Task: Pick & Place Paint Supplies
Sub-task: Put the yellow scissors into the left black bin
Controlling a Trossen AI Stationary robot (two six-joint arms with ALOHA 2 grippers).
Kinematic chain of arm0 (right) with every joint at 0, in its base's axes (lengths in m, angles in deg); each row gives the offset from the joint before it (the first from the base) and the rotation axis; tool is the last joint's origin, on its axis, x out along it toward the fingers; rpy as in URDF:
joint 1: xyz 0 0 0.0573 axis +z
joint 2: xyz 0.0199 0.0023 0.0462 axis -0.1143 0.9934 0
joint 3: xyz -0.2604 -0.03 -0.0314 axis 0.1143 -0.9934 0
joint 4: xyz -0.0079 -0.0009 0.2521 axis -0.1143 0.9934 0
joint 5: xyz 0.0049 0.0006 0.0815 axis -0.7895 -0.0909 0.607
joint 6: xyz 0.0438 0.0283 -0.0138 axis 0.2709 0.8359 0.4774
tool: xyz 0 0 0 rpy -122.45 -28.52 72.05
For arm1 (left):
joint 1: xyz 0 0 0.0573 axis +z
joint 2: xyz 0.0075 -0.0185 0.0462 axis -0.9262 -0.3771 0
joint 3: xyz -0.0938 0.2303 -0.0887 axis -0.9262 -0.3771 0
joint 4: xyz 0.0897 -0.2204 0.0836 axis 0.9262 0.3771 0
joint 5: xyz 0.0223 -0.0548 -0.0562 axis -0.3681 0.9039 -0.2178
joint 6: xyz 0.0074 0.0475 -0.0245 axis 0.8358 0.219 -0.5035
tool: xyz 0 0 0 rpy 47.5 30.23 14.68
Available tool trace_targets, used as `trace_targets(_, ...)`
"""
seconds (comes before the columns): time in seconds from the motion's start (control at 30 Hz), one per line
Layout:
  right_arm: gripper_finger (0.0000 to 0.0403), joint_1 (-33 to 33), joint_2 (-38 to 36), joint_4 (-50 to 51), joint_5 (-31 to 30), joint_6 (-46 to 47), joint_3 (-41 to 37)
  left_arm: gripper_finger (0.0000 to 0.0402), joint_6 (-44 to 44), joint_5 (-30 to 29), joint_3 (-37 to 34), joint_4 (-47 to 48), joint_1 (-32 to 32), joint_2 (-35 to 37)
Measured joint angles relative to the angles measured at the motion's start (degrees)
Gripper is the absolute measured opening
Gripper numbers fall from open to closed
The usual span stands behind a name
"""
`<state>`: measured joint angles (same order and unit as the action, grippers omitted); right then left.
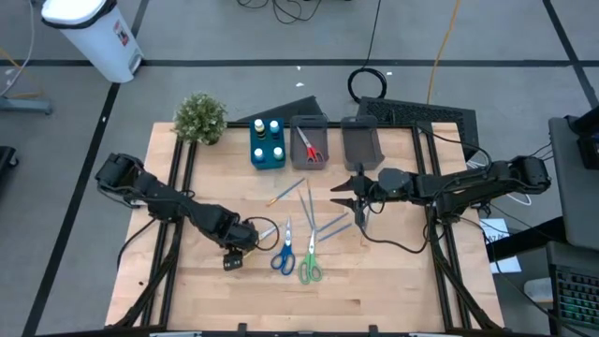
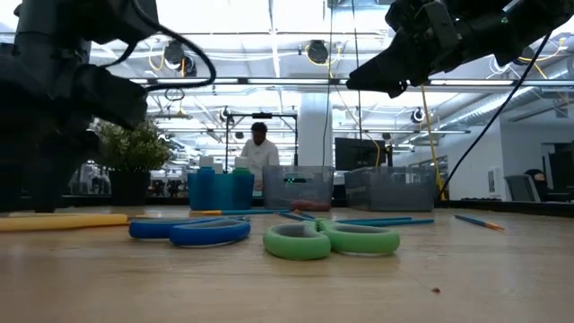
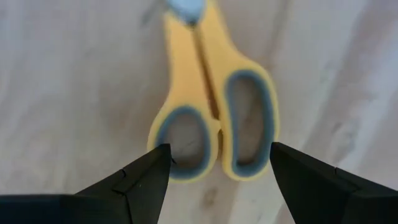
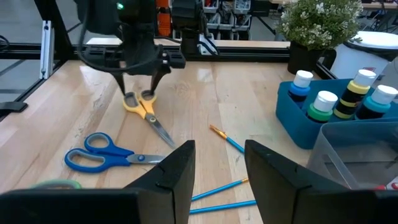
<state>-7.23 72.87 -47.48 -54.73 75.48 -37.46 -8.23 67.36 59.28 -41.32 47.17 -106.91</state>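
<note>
A pale wooden desk [image 1: 374, 290] with dark rails along its sides stands on a grey floor [image 1: 234, 37] crossed by dark lines. A white bin [image 1: 94, 33] stands on that floor beyond the far left corner, and black and orange cables trail behind the far edge. Across the desk the room is a bright hall: rows of ceiling lights, overhead beams, a white pillar [image 2: 316, 126], and a person in white [image 2: 258, 148] at a workstation.

Left tool [image 3: 214, 165] agape, lowered; right tool [image 4: 221, 165] agape, raised.
</note>
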Motion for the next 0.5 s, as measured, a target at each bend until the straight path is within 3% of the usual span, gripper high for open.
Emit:
trace_targets(0.33, 0.013, 0.0, 0.0, 0.01, -0.02, 0.0, 0.02, 0.0285, 1.58, -1.58, 0.02, 1.0, 2.45, 0.15)
trace_targets(0.5, 0.013, 0.0, 0.0, 0.03, -0.02, 0.02, 0.02, 0.0285, 1.29, -7.54, 0.04, 1.01, 2.5, 0.15)
